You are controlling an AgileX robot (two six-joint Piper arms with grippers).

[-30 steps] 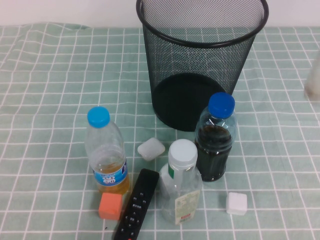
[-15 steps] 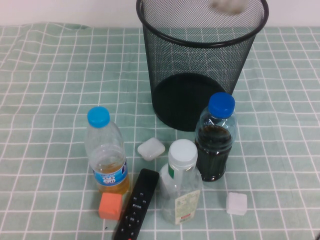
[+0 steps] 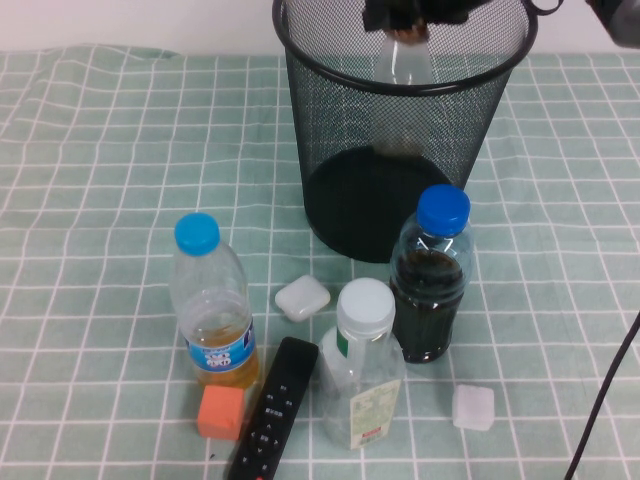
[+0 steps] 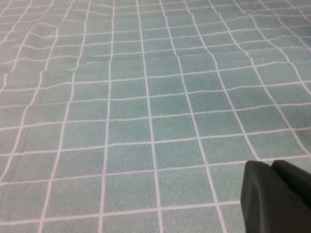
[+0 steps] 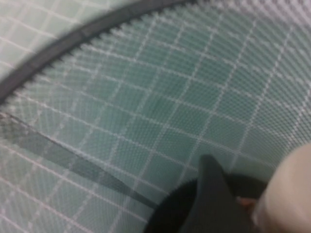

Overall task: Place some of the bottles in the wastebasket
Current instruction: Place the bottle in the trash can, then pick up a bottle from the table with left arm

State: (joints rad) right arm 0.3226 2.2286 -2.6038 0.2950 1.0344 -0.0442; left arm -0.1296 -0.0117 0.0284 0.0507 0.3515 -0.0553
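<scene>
right gripper (image 3: 412, 18): hanging over the mouth of the wastebasket (image 3: 345, 75), fingers letting go of the top of a small clear bottle (image 3: 403, 62) – bottle body dropping upright inside the rim
left gripper (image 4: 277, 199): sitting low over bare checked cloth (image 4: 146, 97), dark fingers looking pressed together, gripping nothing
wastebasket: standing at the back of the bench, black mesh
white-cap bottle (image 3: 361, 365): standing upright at the front, just beside the dark bottle (image 3: 432, 275)
blue-cap bottle (image 3: 211, 300): standing front left, orange block (image 3: 220, 412) touching its base
remote (image 3: 272, 410): lying between the blue-cap and white-cap bottles
white cubes: one (image 3: 302, 297) near the basket base – one (image 3: 472, 408) front right
</scene>
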